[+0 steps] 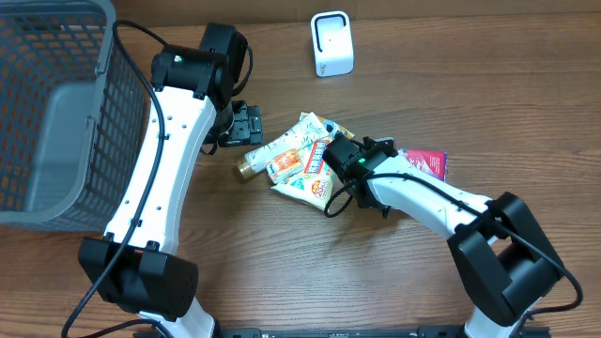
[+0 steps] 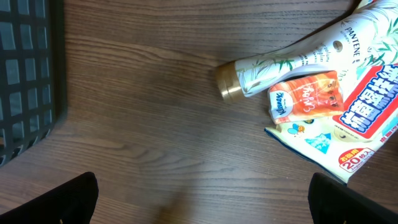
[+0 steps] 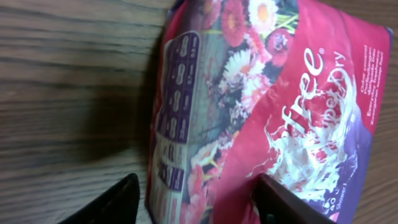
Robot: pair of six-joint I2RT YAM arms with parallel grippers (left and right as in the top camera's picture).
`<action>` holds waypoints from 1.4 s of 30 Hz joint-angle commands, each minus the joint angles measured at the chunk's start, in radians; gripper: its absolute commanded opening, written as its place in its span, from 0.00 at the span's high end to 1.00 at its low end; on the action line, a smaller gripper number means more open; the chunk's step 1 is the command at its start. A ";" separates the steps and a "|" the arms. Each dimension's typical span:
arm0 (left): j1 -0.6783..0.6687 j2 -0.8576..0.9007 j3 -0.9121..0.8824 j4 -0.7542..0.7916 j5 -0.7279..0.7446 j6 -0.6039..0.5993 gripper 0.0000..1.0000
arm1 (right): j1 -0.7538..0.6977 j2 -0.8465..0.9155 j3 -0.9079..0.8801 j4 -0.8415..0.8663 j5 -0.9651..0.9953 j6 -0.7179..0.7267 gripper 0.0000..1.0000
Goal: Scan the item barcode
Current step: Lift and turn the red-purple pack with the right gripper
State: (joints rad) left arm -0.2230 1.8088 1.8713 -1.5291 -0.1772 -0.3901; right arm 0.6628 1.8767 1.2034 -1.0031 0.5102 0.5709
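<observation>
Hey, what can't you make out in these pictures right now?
Red pouch barcode: right wrist view, small print blurred, bottom cut by frame edge.
Wipes pack: left wrist view, cut by right edge; overhead, right arm covers part.
Scanner: overhead, too small to tell whether it is on.

Red pouch (image 1: 427,164) partly hidden under right arm (image 1: 423,192).

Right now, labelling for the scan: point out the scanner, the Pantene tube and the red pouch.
scanner (image 1: 331,43), overhead, white front face.
Pantene tube (image 2: 292,61), left wrist, printed body.
red pouch (image 3: 311,124), right wrist, printed front.
</observation>
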 commanded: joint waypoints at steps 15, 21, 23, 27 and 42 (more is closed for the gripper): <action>0.000 0.009 0.003 0.001 -0.013 -0.007 0.00 | -0.045 -0.002 0.195 -0.154 -0.087 0.139 0.96; 0.000 0.009 0.003 0.001 -0.013 -0.007 0.00 | -0.179 -0.003 0.430 -0.205 -0.581 -0.104 0.96; 0.000 0.009 0.003 0.001 -0.013 -0.007 0.00 | -0.242 -0.003 0.443 -0.177 -0.795 -0.178 0.96; 0.000 0.009 0.003 0.001 -0.013 -0.007 0.00 | -0.367 -0.002 0.420 -0.135 -1.135 -0.270 0.96; 0.000 0.009 0.003 0.001 -0.013 -0.007 0.00 | -0.584 -0.001 0.052 0.107 -1.207 -0.196 0.96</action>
State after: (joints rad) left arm -0.2230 1.8088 1.8713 -1.5295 -0.1772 -0.3901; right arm 0.1223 1.8839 1.2827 -0.8867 -0.8913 0.3267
